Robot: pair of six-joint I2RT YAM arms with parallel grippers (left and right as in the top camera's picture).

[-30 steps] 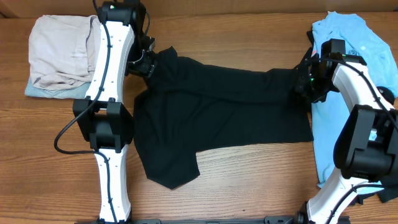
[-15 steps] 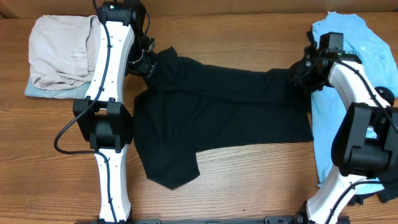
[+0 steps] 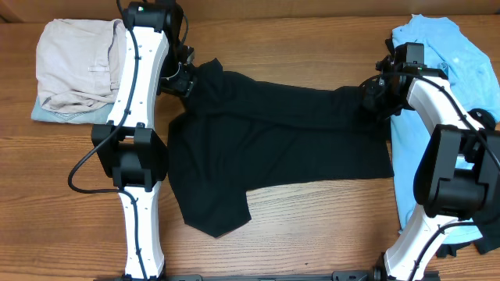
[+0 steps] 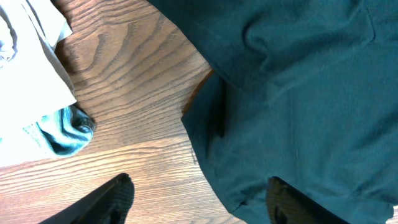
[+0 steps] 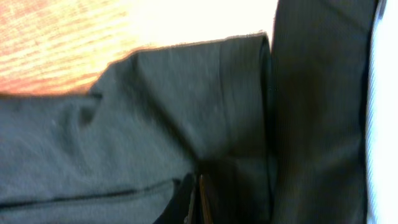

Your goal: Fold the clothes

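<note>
We see wood-grain table [image 3: 312, 226], grain running left to right; pale tan strip [image 3: 312, 6] beyond far edge; bright glare on wood.

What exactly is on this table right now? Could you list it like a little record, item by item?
Middle: black shirt, spread out on the wooden table
Far left: beige folded clothes stacked on a bluish garment
Right edge: light blue shirt, not folded
Left gripper: open, over the black shirt's edge
Right gripper: closed at the black shirt, inward of its far right corner
</note>
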